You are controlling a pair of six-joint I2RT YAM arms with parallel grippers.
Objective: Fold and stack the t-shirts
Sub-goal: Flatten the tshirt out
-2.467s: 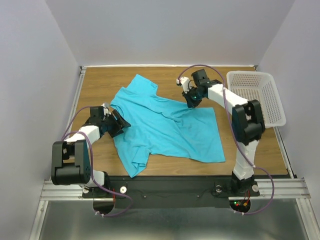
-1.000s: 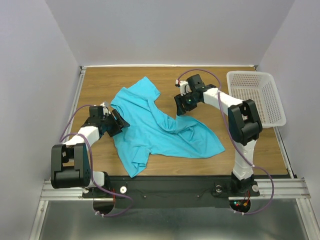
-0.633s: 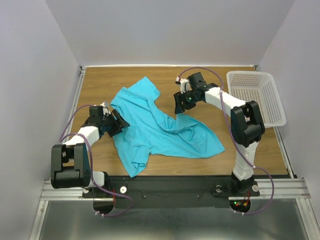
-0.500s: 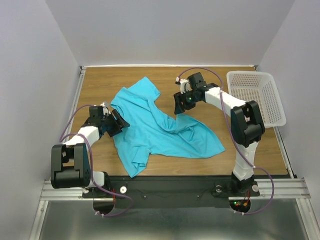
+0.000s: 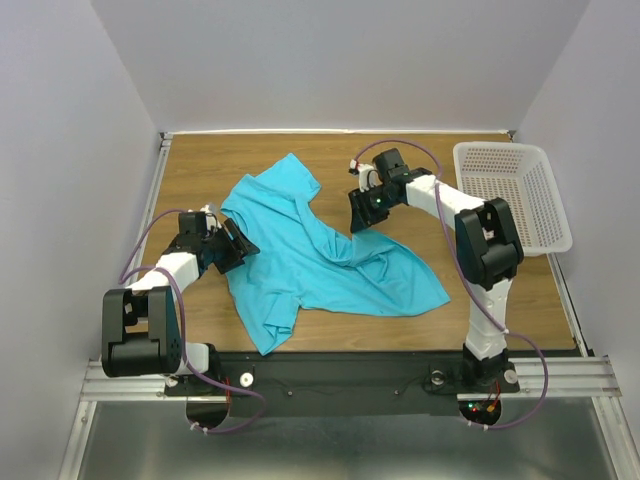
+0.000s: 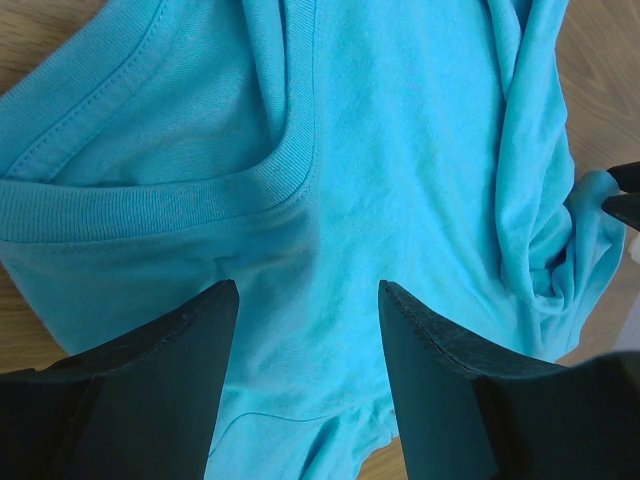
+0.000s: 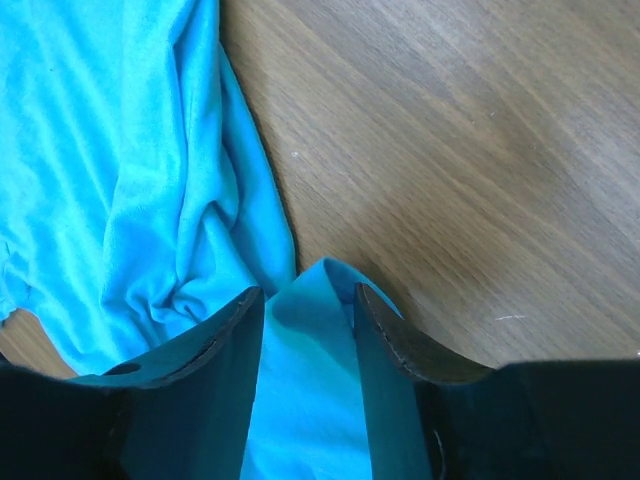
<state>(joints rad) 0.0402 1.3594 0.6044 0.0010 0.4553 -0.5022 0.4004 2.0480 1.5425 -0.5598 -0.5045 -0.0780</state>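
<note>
Since a couple of seconds back, the right gripper [image 5: 362, 216] has dragged the far right part of the t-shirt [image 5: 300, 262] in toward the middle. Cloth that lay flat there is now bunched in ridges, though over the last second hardly anything has shifted. That gripper is closing around a raised fold of the t-shirt, while the left gripper [image 5: 240, 248] sits at the t-shirt's left side with its jaws apart, the cloth just below the collar [image 6: 200, 190] lying slack between them. The t-shirt sprawls rumpled across the middle of the wooden table [image 5: 200, 170], well apart from the white basket [image 5: 500, 148] at the far right.
</note>
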